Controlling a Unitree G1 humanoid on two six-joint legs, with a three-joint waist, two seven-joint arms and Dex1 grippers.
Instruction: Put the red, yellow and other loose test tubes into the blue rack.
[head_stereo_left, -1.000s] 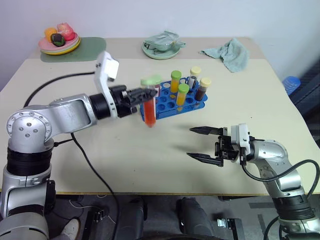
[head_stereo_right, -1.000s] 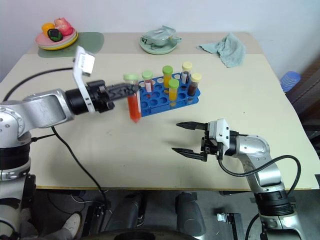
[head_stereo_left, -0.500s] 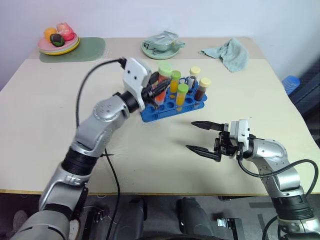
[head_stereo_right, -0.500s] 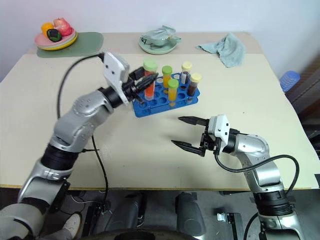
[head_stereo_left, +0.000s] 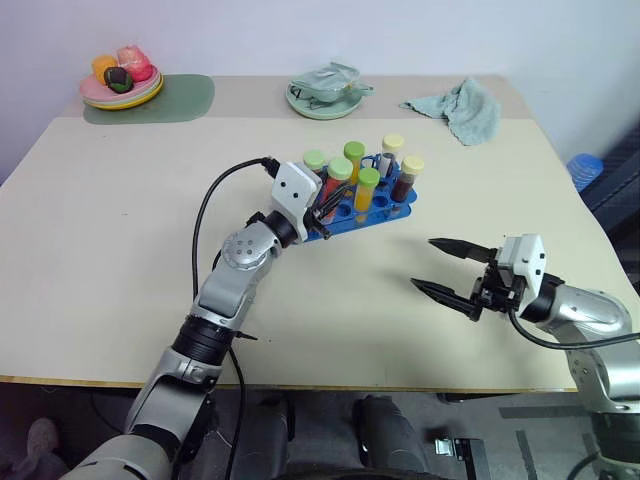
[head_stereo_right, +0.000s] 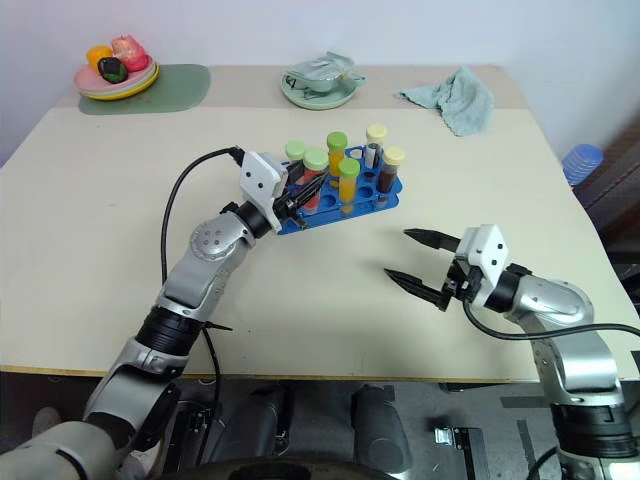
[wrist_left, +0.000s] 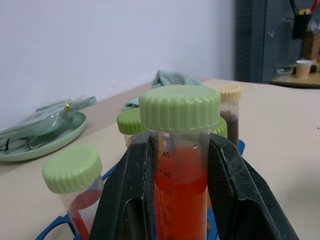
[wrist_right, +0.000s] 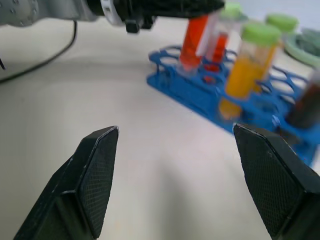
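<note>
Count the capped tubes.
6, all at the rack: a red tube in the left hand, a pale-capped tube behind it, two yellow tubes mid-rack, a brown tube and a grey tube at the right end. None looks hidden.

Printed up the wall of the red tube (wrist_left: 180, 185), between the left gripper's (wrist_left: 180, 200) fingers (wrist_left: 127, 200): graduation marks with the numbers 45, 40, 35 and 30, reading from the top down, 45 sitting just above the red liquid's surface. Lower figures cut off at the picture's edge. Nothing else legible: no lettering made out on the rack (head_stereo_left: 345, 215), on the other tubes or on the caps.
</note>
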